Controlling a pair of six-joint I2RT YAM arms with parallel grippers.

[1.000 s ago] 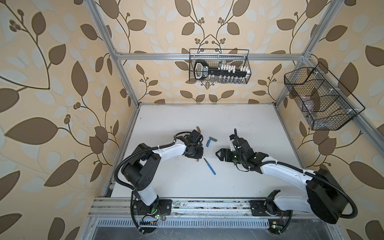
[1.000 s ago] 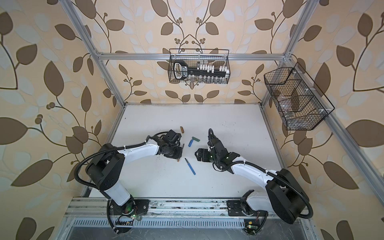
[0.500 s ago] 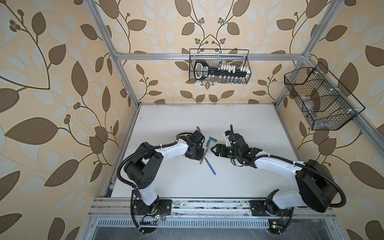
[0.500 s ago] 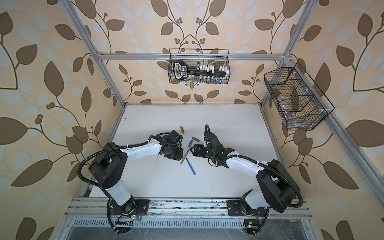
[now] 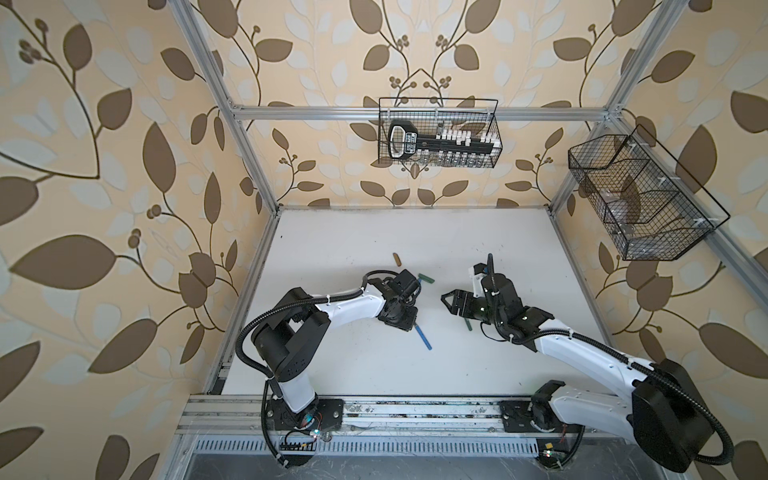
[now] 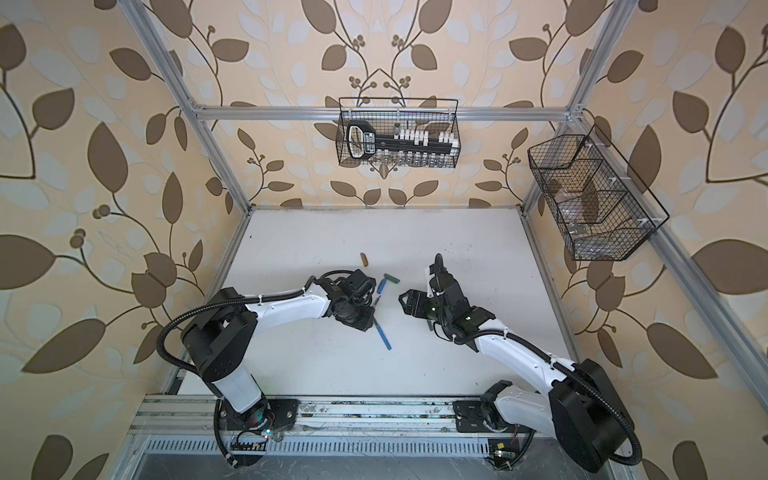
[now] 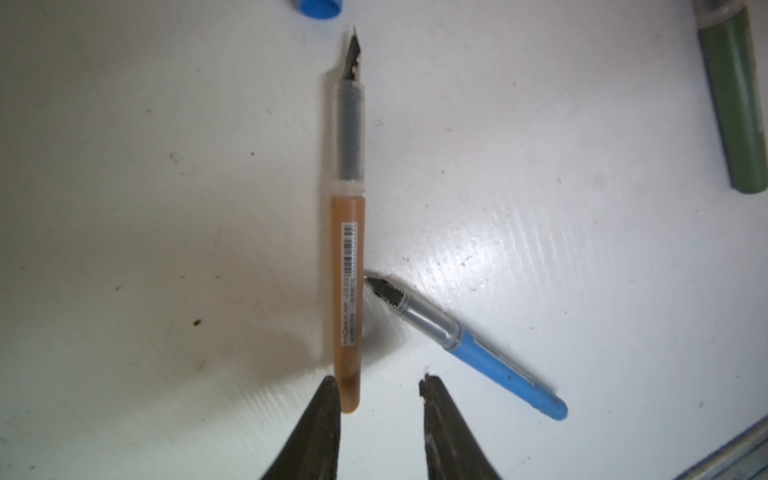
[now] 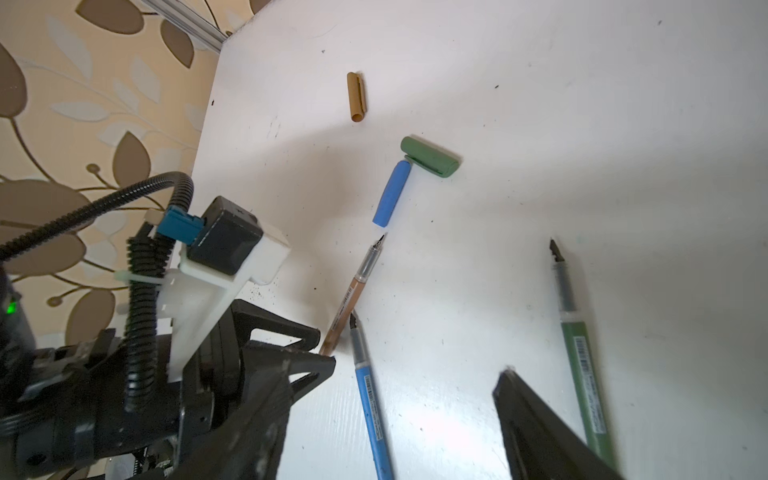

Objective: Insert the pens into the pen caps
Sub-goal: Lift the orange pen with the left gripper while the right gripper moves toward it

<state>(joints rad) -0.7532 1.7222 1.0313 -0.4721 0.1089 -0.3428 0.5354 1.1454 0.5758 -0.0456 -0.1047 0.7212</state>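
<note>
The orange-brown pen [image 7: 348, 270] lies on the white table, its rear end between the fingers of my left gripper [image 7: 380, 380]. That gripper is open; the pen touches one finger and a gap shows at the other. The blue pen [image 7: 478, 349] lies beside it with its tip against the orange barrel. The blue cap [image 8: 390, 195] and green cap [image 8: 430, 157] lie touching just beyond the orange pen's tip. The orange-brown cap [image 5: 397, 259] sits farther back. The green pen [image 8: 577, 332] lies beside my right gripper [image 5: 449, 305], which is open wide above the table and holds nothing.
A wire basket [image 5: 438, 133] with a black tool and vials hangs on the back wall, and another wire basket [image 5: 640, 199] hangs on the right wall. Aluminium frame posts [image 5: 249, 266] border the table. The two grippers face each other near the table's middle.
My left jaws have parted, and the orange-brown pen now lies loose between them. My right gripper came toward the centre, then drew back a little to the right, still open.
</note>
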